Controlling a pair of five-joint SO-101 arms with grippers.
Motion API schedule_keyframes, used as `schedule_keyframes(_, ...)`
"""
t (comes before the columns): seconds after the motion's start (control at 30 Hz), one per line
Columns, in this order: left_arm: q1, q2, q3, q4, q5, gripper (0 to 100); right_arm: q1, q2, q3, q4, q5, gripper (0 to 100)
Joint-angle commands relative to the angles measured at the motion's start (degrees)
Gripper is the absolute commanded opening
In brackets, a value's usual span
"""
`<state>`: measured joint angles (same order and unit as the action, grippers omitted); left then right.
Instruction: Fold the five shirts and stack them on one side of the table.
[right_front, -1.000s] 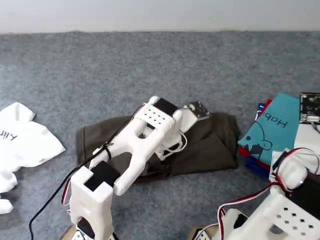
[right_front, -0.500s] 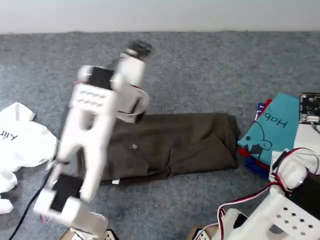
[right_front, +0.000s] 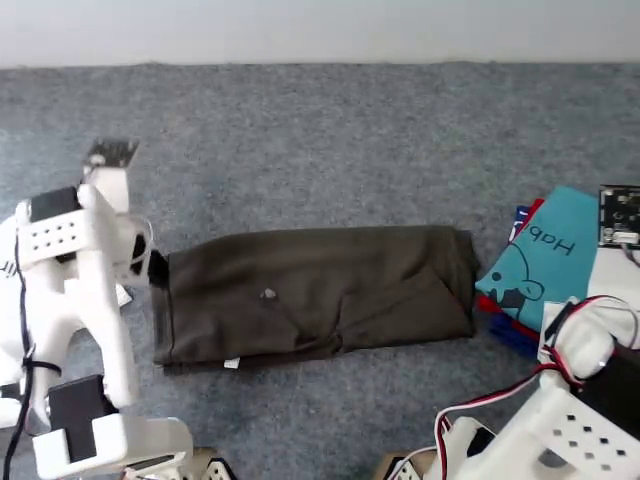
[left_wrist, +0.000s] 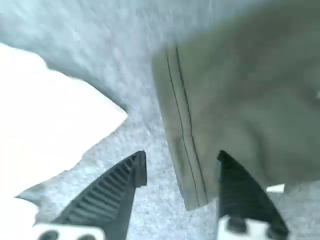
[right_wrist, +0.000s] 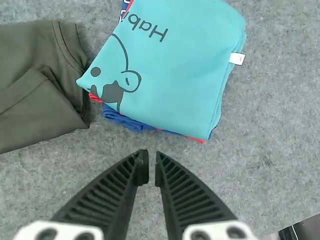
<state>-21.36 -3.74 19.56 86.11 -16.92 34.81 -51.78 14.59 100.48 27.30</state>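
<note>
A dark olive shirt (right_front: 320, 290) lies folded into a long band across the middle of the grey table. My left gripper (right_front: 152, 270) is at the band's left end. In the left wrist view the left gripper (left_wrist: 180, 165) is open and holds nothing, straddling the hemmed edge of the olive shirt (left_wrist: 240, 90). A white shirt (left_wrist: 45, 115) lies crumpled just beside it. At the right, a teal shirt (right_front: 545, 255) tops a folded stack. My right gripper (right_wrist: 150, 162) hovers shut and bare over carpet near the teal shirt (right_wrist: 170, 70).
Red and blue folded shirts (right_wrist: 125, 120) peek out under the teal one. The right arm (right_front: 585, 400) stands at the front right corner. The white shirt (right_front: 8, 255) is mostly hidden behind the left arm. Grey carpet stretches to the back wall.
The left arm swung from over the olive shirt's middle, back and to the left, and now sits at the shirt's left end. The shirt lies uncovered. The right arm stayed still.
</note>
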Motion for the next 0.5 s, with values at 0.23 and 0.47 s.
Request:
schedule_keyframes(0.23, 0.35, -2.37, 14.46, -15.30, -1.32, 25, 0.84, -0.57, 0.18, 2.33, -0.09, 3.9)
schedule_keyframes(0.47, 3.96, -2.11, 20.18, -22.15, -0.97, 25, 0.84, -0.57, 0.18, 2.33, -0.09, 3.9)
